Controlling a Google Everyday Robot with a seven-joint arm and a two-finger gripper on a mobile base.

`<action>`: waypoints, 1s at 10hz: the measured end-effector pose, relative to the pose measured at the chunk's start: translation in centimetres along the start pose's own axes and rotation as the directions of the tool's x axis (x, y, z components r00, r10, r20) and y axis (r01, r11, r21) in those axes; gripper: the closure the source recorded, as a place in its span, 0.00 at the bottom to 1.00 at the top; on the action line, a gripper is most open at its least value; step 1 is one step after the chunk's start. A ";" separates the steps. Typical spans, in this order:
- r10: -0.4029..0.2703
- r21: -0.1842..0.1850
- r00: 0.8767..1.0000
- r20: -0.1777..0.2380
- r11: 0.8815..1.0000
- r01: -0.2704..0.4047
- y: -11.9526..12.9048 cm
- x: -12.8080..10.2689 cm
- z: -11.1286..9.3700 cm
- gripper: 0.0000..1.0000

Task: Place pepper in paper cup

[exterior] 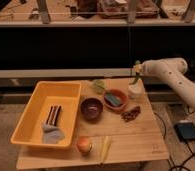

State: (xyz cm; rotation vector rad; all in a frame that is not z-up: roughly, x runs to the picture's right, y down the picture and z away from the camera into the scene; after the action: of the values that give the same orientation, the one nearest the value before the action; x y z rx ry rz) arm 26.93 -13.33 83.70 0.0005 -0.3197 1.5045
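At right of center, the hand [136, 70] hovered directly above the paper cup [134, 91], fingers clamped on the pepper [136, 78].

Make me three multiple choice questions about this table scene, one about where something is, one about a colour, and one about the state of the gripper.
1. Where is the gripper?
A. Above the paper cup
B. Inside the tray
C. Over the floor

2. What colour is the tray?
A. Blue
B. Yellow
C. White

3. What is the gripper doing?
A. Open and empty
B. Shut on the pepper
C. Gripping a bowl

Answers: 1 A, it hangs over the white cup at the table's far right. 2 B, the tray is plainly yellow. 3 B, the dark-green pepper hangs from it.
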 end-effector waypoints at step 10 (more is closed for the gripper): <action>0.017 -0.027 0.999 0.044 1.000 -0.016 -3.3 2.0 0.9 0.93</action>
State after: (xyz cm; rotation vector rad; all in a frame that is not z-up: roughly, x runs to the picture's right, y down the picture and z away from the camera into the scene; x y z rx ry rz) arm 30.05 -11.77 85.61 0.0101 -0.3759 1.5178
